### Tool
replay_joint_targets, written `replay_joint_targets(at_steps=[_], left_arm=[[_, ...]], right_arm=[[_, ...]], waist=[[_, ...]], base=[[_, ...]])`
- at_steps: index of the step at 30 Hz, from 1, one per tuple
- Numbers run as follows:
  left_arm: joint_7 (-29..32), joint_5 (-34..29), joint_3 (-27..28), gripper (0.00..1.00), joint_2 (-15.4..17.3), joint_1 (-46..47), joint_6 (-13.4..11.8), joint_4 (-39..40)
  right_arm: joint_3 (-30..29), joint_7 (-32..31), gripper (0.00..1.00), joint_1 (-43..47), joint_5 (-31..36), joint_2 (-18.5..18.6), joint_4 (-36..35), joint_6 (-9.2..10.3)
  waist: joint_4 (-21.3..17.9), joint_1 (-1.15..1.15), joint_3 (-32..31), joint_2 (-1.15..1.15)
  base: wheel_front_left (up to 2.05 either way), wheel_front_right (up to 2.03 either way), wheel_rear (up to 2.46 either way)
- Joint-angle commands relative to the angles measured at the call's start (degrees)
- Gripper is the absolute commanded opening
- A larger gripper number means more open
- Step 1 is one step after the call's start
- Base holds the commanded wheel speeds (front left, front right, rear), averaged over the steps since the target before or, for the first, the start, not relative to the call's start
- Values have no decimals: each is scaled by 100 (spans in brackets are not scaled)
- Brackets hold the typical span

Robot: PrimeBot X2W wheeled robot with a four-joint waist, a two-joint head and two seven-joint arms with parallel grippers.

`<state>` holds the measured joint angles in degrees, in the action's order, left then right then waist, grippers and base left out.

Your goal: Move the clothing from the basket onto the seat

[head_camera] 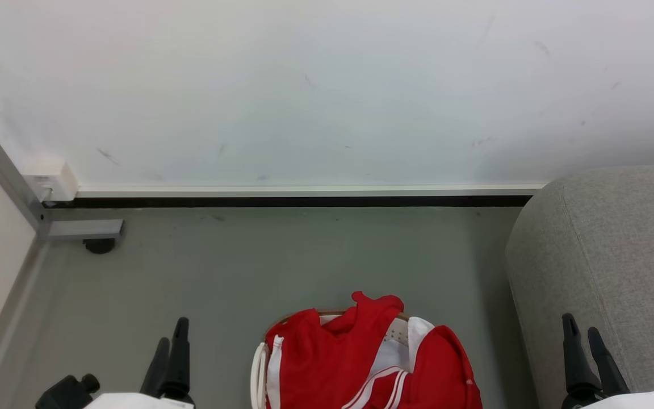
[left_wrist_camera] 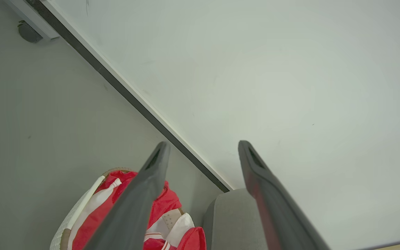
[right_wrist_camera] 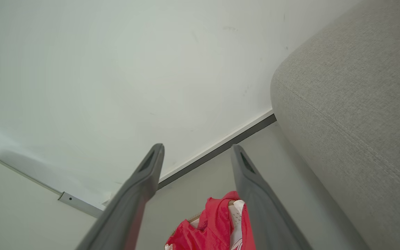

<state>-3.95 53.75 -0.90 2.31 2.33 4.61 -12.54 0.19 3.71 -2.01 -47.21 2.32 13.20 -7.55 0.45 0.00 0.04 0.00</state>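
Note:
Red clothing (head_camera: 332,363) with white panels and striped trim is heaped in the cream basket (head_camera: 258,372) at the bottom middle of the head view, spilling over its rim. The grey fabric seat (head_camera: 616,255) stands to the right of the basket. My left gripper (head_camera: 171,343) is open at the lower left, apart from the basket, nothing between its fingers. My right gripper (head_camera: 583,332) is open at the lower right, in front of the seat's side. The left wrist view shows the clothing (left_wrist_camera: 96,215), the basket (left_wrist_camera: 64,232) and the seat (left_wrist_camera: 231,218) below my open left gripper (left_wrist_camera: 203,147). The right wrist view shows the clothing (right_wrist_camera: 210,229) and the seat (right_wrist_camera: 352,114) past my open right gripper (right_wrist_camera: 196,149).
A white wall (head_camera: 327,85) with a dark baseboard runs behind the grey floor (head_camera: 281,261). A metal frame leg with a black foot (head_camera: 99,245) and a pale panel stand at the left.

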Motion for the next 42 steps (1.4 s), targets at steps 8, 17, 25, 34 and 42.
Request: replay_joint_targets(at_steps=[8, 17, 25, 34, 42], left_arm=[[-165, -710, -77, 100, 55, -37, -58, 122], [-320, -1375, -159, 100, 59, -110, -158, 163], [-440, -1915, -199, 100, 62, -152, -171, 144], [-583, -2501, -249, 100, 66, -207, -209, 227], [-694, -3016, -315, 100, 69, -269, -238, 258]], right_arm=[[93, 189, 100, 27, 695, 65, -59, 5], [139, 345, 100, 97, 1315, 66, -93, 6], [162, 468, 100, 146, 1844, 67, -74, 6], [212, 608, 100, 193, 2367, 67, -53, 7], [253, 718, 100, 245, 2765, 68, -10, 8]], waist=[[-1, 0, -18, 0], [4, 0, -21, 0], [-12, 0, -7, 0], [-20, 0, -19, 0], [-20, 0, -14, 0]], base=[[0, 0, 0], [0, 0, 0], [0, 0, 0], [0, 0, 0], [0, 0, 0]])
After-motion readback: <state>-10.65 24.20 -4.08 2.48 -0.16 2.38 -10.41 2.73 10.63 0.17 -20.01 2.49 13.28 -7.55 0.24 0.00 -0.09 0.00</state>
